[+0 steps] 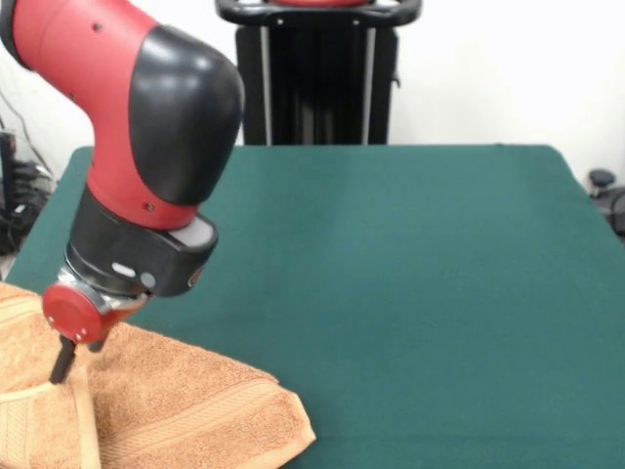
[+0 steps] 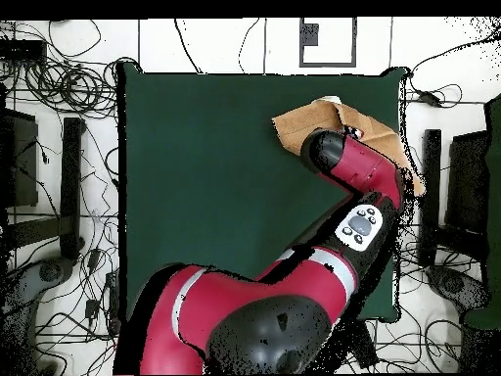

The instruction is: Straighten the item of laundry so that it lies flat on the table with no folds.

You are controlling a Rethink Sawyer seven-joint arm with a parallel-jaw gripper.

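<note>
The item of laundry (image 1: 176, 401) is an orange-tan towel lying rumpled at the near left corner of the green table (image 1: 410, 274), with a folded layer and band stripes showing at its left part. My gripper (image 1: 63, 366) points down onto the towel close to that fold, and its tip touches the cloth. From above, the towel (image 2: 298, 122) sits at the top right corner of the table (image 2: 196, 166). The arm covers part of it and hides the gripper there. A strip of towel shows past the arm near the table's right edge.
The red and black arm (image 2: 362, 211) reaches across the table's right side in the overhead view. Cables (image 2: 59, 88) and dark equipment (image 2: 455, 186) lie on the floor round the table. A black object (image 1: 604, 186) stands beyond the far right corner.
</note>
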